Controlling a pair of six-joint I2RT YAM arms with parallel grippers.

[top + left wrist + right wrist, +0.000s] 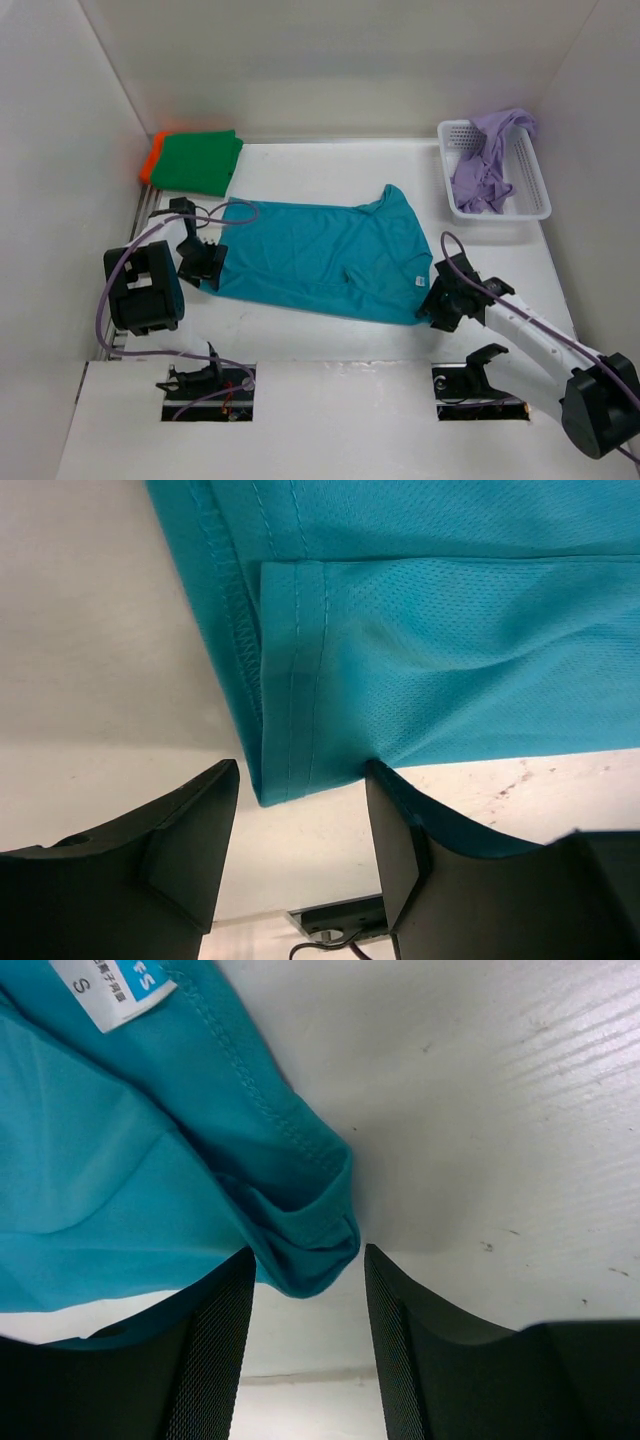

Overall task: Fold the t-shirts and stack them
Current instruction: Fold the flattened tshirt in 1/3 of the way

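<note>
- A white sewn-in label [113, 990] on the teal t-shirt [310, 255] shows a black "S". Above it, blue letters that look like "FS" run off the edge, and the small print beside them is too fine to read.
- That shirt is a fine pinhole-mesh knit with double-stitched hems. It lies spread and slightly rumpled in the middle of the white table [300, 345].
- The left gripper [302, 772] is at the shirt's 9 o'clock edge. Its black wedge-shaped fingers stand apart, with a hem corner lying loose between them.
- The right gripper [308, 1252] is at the shirt's 4 o'clock corner. Its fingers are also spread, with a bunched fold of cloth between the tips, unpinched.
- At 10 o'clock on the table, a folded green t-shirt [200, 160] lies on an orange t-shirt [152, 160].
- At 2 o'clock, a lavender t-shirt [490, 165] is heaped in a white plastic mesh basket [528, 178] and spills over its rim.
</note>
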